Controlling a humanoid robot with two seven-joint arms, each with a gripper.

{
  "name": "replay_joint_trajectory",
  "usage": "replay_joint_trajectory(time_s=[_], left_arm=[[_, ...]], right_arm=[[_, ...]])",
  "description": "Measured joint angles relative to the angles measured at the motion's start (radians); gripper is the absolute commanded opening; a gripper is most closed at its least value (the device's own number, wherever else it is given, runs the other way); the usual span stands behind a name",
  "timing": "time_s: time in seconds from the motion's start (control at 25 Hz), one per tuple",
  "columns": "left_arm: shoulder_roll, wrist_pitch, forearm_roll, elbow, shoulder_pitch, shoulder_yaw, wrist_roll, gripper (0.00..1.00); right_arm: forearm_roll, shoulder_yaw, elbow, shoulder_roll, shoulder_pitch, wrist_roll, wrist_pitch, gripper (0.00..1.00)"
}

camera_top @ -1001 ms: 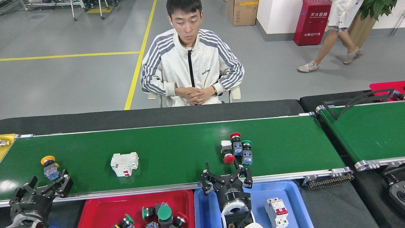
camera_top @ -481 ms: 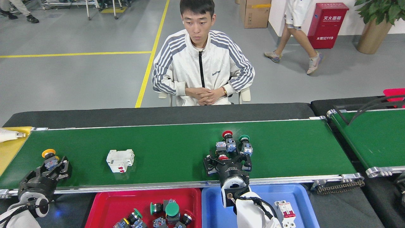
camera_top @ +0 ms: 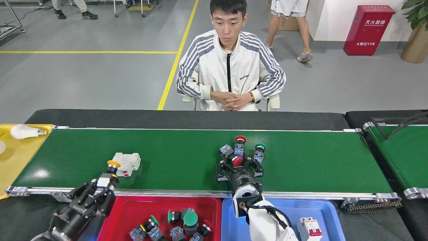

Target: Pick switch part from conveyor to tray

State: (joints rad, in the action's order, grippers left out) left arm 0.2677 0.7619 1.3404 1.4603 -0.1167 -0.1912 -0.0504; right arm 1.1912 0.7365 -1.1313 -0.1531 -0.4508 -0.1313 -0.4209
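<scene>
Behind the right gripper (camera_top: 239,166), a red-capped switch (camera_top: 237,161) sits half hidden

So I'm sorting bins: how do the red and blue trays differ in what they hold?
The red tray holds several push-button switches with green and red caps; the blue tray shows one white breaker. The red tray sits left, the blue right. Both lie below the conveyor.

Three trays: one red (camera_top: 133,207), one blue (camera_top: 301,207), one yellow (camera_top: 16,157). Two white breakers: one on the conveyor (camera_top: 301,160), one (camera_top: 126,163) in the blue tray (camera_top: 310,228). Four push-button switches on the belt or held, one bulb (camera_top: 23,131).
</scene>
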Motion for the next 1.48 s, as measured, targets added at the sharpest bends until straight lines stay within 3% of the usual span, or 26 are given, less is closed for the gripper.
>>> replay_joint_trajectory(time_s=[0.16,0.2,0.24,0.28,0.4,0.6,0.72,0.84,1.04,1.12,1.24,1.4,1.48], left_arm=[[-0.06,0.017,0.004,0.047,-0.041,-0.005,0.005,1.0],[-0.061,0.017,0.004,0.049,-0.041,-0.008,0.005,1.0],[-0.061,0.018,0.004,0.05,-0.041,-0.013,0.006,1.0],[-0.061,0.018,0.004,0.05,-0.041,-0.023,0.006,1.0],[-0.071,0.003,0.004,0.054,-0.038,-0.088,0.006,1.0],[-0.038,-0.27,0.029,0.019,0.004,-0.112,0.006,1.0],[0.013,-0.338,0.041,-0.043,0.029,-0.117,0.007,1.0],[0.02,-0.354,0.042,-0.119,0.083,-0.118,0.009,1.0],[0.071,-0.361,0.037,-0.251,0.13,-0.123,0.01,1.0],[0.086,-0.362,0.036,-0.286,0.137,-0.138,0.01,1.0],[0.105,-0.364,0.036,-0.323,0.15,-0.164,0.01,1.0],[0.114,-0.366,0.036,-0.376,0.171,-0.168,0.01,1.0],[0.117,-0.364,0.034,-0.412,0.178,-0.168,0.009,1.0]], right_arm=[[0.026,0.172,-0.152,0.039,0.065,0.0,0.038,0.03],[0.035,0.218,-0.172,0.041,0.077,0.0,0.048,0.21],[0.046,0.261,-0.185,0.042,0.087,-0.001,0.055,0.72],[0.061,0.303,-0.19,0.042,0.094,-0.002,0.064,1.0],[0.103,0.358,-0.203,0.042,0.119,0.013,0.071,1.0],[0.108,0.33,-0.266,0.067,0.134,0.037,0.079,1.0],[0.108,0.169,-0.351,0.138,0.192,0.061,0.075,1.0],[0.108,-0.018,-0.414,0.163,0.287,0.115,0.073,1.0],[0.108,-0.343,-0.43,0.194,0.4,0.194,0.069,1.0],[0.108,-0.409,-0.43,0.221,0.427,0.2,0.066,1.0],[0.101,-0.444,-0.431,0.309,0.439,0.201,0.074,1.0],[0.035,-0.491,-0.431,0.393,0.439,0.203,0.165,1.0],[0.009,-0.543,-0.432,0.405,0.445,0.203,0.244,1.0]])
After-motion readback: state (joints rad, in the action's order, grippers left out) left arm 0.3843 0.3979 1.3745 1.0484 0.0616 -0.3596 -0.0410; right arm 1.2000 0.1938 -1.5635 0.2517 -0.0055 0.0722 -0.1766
